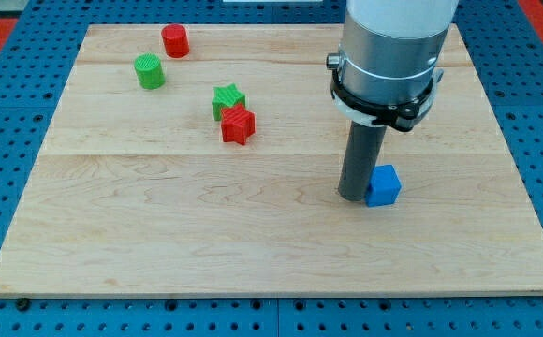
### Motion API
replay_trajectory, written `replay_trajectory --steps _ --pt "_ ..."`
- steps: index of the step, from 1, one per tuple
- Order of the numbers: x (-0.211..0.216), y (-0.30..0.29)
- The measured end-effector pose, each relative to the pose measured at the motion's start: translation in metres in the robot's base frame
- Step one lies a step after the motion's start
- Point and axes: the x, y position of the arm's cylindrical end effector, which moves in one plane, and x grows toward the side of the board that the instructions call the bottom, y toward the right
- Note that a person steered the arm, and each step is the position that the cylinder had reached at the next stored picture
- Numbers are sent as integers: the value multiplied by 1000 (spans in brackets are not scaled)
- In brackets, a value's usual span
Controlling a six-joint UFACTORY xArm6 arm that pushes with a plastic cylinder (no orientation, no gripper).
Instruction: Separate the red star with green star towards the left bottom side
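The red star [239, 124] lies left of the board's middle, touching the green star [227, 99], which sits just above and slightly left of it. My tip [353, 196] rests on the board well to the right of both stars and lower down. It stands right beside the left face of a blue cube [383, 185].
A red cylinder [175, 41] stands near the view's top left, with a green cylinder [149, 71] below and left of it. The wooden board [159, 234] lies on a blue perforated table [0, 140]. The arm's grey body [390, 47] hangs over the board's upper right.
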Motion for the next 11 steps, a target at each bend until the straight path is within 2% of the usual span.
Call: replay_trajectory --steps 7,11 --pt "-3 -18" --pt "-93 -52"
